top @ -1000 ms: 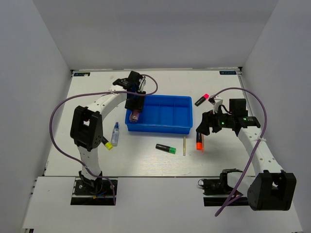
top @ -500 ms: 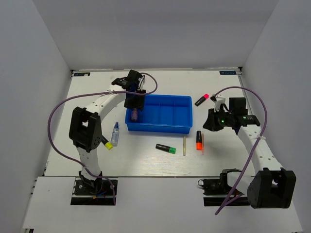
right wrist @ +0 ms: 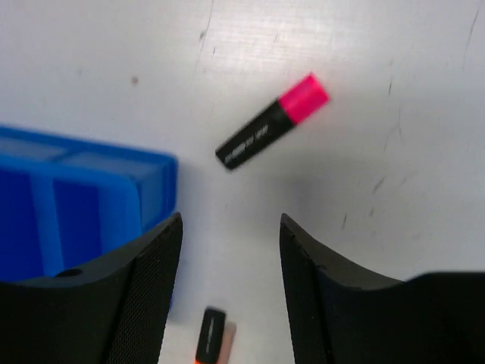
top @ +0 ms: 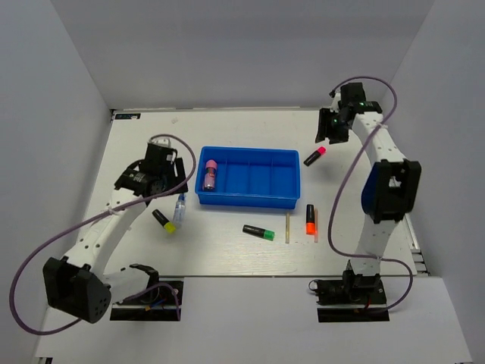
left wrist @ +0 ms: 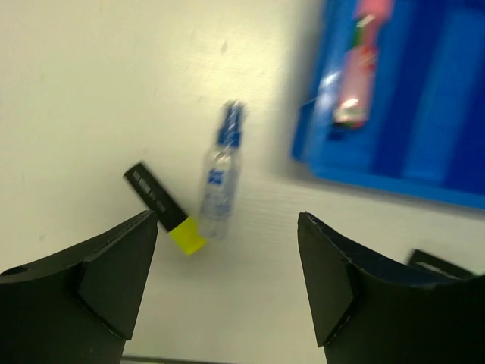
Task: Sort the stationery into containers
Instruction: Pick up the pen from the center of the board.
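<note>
The blue tray (top: pixel 250 200) stands mid-table; a pink-ended item (top: pixel 211 174) lies in its leftmost compartment. My left gripper (top: pixel 173 184) hovers open and empty left of the tray, above a yellow highlighter (left wrist: pixel 163 207) and a clear bottle (left wrist: pixel 220 178). My right gripper (top: pixel 328 135) is open and empty at the far right, just above and behind the pink highlighter (top: pixel 314 155). In the right wrist view that pink highlighter (right wrist: pixel 271 121) lies ahead of the fingers. An orange highlighter (top: pixel 311 218), a green highlighter (top: pixel 259 231) and a thin pale stick (top: pixel 288 227) lie in front of the tray.
Purple cables loop from both arms. White walls close the table on the left, right and back. The tray's corner (right wrist: pixel 155 189) shows beside the right gripper's left finger. The clear blue-capped bottle (top: pixel 180 206) lies just left of the tray's front corner.
The left arm pulled out of the tray to the left and opened, leaving the pink-ended item inside. The right arm swung from beside the orange highlighter to the far back, over the pink highlighter.
</note>
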Available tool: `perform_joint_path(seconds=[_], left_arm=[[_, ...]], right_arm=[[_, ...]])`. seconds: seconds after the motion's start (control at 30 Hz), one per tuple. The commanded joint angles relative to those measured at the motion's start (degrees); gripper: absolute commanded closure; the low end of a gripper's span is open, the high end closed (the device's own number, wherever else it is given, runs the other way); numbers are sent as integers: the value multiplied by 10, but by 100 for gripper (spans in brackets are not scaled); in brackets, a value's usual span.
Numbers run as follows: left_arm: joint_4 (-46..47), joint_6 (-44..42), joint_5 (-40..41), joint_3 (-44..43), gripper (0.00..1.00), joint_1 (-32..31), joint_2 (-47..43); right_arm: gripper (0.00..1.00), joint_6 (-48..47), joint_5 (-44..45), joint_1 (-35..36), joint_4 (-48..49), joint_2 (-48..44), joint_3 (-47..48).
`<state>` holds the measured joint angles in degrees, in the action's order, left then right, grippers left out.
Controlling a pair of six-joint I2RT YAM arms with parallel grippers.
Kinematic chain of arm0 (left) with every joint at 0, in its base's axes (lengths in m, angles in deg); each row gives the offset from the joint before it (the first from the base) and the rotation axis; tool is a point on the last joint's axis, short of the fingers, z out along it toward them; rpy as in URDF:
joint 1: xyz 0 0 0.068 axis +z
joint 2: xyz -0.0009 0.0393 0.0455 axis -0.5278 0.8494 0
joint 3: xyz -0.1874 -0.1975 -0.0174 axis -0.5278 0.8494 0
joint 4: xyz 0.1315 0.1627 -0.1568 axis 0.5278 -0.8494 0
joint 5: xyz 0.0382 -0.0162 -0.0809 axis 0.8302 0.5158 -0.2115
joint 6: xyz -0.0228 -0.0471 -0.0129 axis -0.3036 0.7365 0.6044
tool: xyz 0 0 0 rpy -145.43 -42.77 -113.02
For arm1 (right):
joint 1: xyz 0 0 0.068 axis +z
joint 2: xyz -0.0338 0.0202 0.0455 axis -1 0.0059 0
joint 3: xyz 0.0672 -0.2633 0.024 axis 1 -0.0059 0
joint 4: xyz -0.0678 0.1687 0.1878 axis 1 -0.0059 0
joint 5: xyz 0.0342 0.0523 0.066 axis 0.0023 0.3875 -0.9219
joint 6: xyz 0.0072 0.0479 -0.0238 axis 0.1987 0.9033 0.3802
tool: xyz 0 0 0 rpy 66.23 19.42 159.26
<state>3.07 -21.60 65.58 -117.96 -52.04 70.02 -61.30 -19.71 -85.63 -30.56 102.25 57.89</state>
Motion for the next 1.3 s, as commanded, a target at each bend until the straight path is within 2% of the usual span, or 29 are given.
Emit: perform_joint_path(seconds=[0.0,0.1,0.17,0.5,1.1,1.27], left_arm=[[-22,23,34,55,15,9,23],[-16,18,27,84,15,21,8],[-14,13,13,92,15,34,3],[-8,5,-30,112,14,66,-10],[-6,3,-32,120,14,68,-9],[-6,2,-34,121,14,70,-9]], right_arm=[[42,61,68,10,-103,104,148],[40,82,102,15,-125,176,226],[38,95,128,18,-107,196,236],[39,120,184,36,-95,244,230],[41,161,220,62,-81,317,244],[55,163,218,58,-84,301,204]])
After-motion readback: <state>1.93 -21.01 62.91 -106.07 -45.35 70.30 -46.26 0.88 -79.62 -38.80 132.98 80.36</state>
